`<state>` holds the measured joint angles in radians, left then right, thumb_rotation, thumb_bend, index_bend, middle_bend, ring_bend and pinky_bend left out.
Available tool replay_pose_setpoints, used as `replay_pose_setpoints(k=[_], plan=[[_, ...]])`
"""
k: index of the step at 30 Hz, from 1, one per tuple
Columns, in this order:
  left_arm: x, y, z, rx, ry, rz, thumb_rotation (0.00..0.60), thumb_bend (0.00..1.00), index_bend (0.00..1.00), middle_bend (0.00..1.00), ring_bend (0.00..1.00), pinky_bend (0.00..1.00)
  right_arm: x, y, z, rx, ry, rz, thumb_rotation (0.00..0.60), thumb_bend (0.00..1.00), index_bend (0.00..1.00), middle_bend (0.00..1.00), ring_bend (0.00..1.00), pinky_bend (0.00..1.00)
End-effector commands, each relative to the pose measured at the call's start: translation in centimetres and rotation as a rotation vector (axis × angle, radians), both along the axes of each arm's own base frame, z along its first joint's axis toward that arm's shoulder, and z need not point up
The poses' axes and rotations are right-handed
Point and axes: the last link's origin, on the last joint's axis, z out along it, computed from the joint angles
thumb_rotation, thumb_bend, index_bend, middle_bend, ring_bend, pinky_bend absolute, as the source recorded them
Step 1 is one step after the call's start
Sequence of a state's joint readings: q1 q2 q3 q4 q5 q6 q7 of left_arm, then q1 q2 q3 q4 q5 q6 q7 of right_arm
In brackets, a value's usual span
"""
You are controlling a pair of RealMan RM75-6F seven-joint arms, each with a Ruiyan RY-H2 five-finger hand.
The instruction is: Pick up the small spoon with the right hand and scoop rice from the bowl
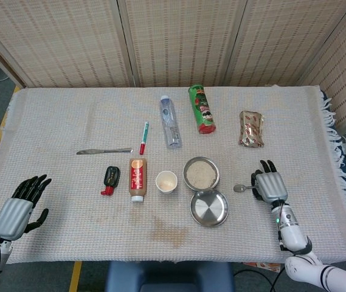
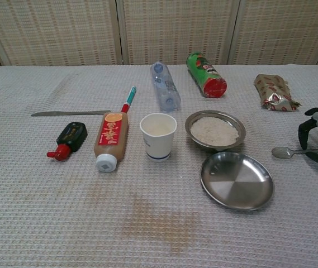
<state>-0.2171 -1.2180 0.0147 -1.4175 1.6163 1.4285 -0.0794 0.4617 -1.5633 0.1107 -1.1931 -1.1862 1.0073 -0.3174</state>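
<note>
Right hand (image 1: 269, 185) sits right of rice bowl (image 1: 200, 173); bare tabletop (image 1: 294, 140) between them except the small spoon (image 2: 288, 152); empty steel plate (image 1: 209, 207) touches the bowl's near edge, blocking a low approach from the front; paper cup (image 1: 166, 181) crowds its left; foil packet (image 1: 251, 128) well behind.
</note>
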Motion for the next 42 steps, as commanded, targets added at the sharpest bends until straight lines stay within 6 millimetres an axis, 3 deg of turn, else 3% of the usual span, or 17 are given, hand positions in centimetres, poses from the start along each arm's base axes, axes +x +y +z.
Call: replay_pose_setpoints(k=[1,17,33,42], plan=[[0.0,0.0,0.0,0.0,-0.001,0.0,0.6,0.45,0.0,0.0,0.0,0.11,0.5,0.2,0.3,-0.027,0.038,0.049,0.6,0.35,0.7,0.39,0.03,0.0],[0.0,-0.1,-0.1,-0.006,0.005,0.001,0.6,0.45,0.0,0.0,0.0,0.11,0.4,0.6,-0.4,-0.047,0.042,0.083,0.6,0.38,0.88,0.54,0.11,0.01],[0.1,-0.2,-0.1,-0.007,0.007,0.002,0.6,0.45,0.0,0.0,0.0,0.11,0.1,0.5,-0.4,-0.061,0.023,0.083,0.6,0.38,0.93,0.57,0.13,0.04],[0.1,-0.1,-0.2,-0.008,0.006,0.001,0.6,0.45,0.0,0.0,0.0,0.11,0.3,0.3,0.6,-0.076,-0.027,0.072,0.6,0.38,0.93,0.57,0.13,0.04]])
